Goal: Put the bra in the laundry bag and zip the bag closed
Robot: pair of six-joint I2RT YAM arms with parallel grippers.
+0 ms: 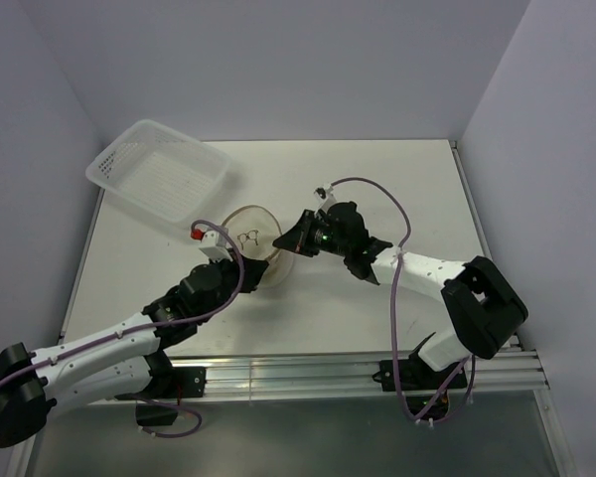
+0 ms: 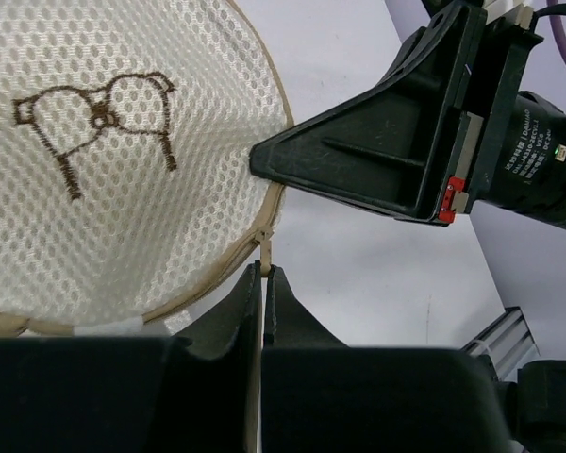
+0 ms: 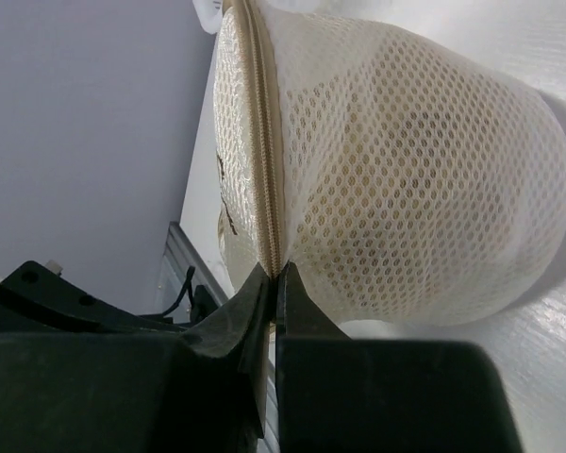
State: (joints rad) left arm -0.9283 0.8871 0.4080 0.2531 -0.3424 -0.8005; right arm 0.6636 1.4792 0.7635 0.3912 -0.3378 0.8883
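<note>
The left gripper (image 2: 262, 283) is pressed shut on a thin tan zipper tab (image 2: 263, 250) at the rim of the laundry bag (image 2: 123, 189) — a slight hold that could slip under a hard pull. Across the bag, mid-tabletop (image 1: 377, 189), the right gripper (image 3: 272, 278) pinches the zippered seam (image 3: 264, 142). If that grip fails, the light bag would drag instead of zipping. A tan shape inside — likely the bra (image 3: 358, 226) — might snag the teeth.

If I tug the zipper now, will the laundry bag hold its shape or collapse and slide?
Probably floppy: the laundry bag is thin mesh, stiffened only by its hoop rim, which the right tool pinches. Likely light, so it may slide rather than resist. Its drum shape could roll.
</note>
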